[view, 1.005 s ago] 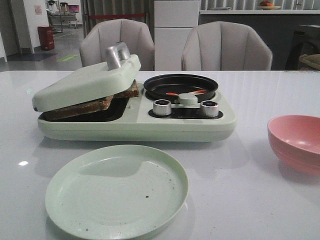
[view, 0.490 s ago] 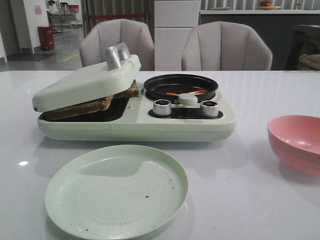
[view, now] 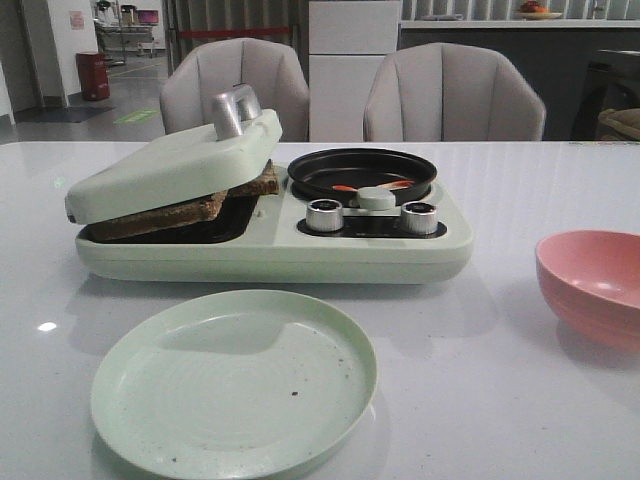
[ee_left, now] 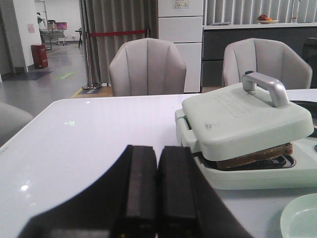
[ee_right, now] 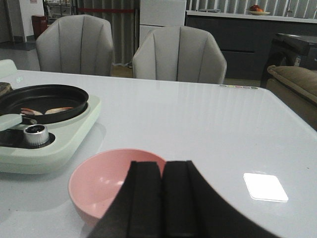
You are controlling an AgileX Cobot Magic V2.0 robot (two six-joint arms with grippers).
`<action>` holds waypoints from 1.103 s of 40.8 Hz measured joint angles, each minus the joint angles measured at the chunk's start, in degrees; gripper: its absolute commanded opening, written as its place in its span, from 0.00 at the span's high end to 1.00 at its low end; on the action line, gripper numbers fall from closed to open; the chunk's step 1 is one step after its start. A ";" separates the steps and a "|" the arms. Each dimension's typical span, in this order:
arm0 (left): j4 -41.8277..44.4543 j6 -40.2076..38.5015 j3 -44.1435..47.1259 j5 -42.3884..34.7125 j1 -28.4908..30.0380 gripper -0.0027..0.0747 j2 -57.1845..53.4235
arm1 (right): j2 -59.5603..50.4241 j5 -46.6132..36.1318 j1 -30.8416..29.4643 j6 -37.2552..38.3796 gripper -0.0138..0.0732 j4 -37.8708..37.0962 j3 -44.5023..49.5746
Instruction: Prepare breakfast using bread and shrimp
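Note:
Browned bread (view: 180,207) lies in the pale green breakfast maker (view: 270,245), pressed under its tilted lid (view: 170,165); the bread (ee_left: 255,155) also shows in the left wrist view. Thin orange-red shrimp (view: 372,186) lie in the maker's black round pan (view: 362,170), and the shrimp (ee_right: 44,111) appear in the right wrist view too. My left gripper (ee_left: 158,153) is shut and empty, held over the table to the left of the maker. My right gripper (ee_right: 162,168) is shut and empty, held just in front of the pink bowl (ee_right: 109,181). Neither gripper appears in the front view.
A pale green empty plate (view: 234,378) sits in front of the maker. The pink bowl (view: 592,283) stands at the right. Two silver knobs (view: 323,215) face the front. Two grey chairs (view: 452,95) stand behind the table.

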 measured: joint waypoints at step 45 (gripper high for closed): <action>0.00 0.00 0.00 0.00 0.00 0.83 0.00 | 0.00 -3.52 2.16 2.91 0.79 0.37 0.00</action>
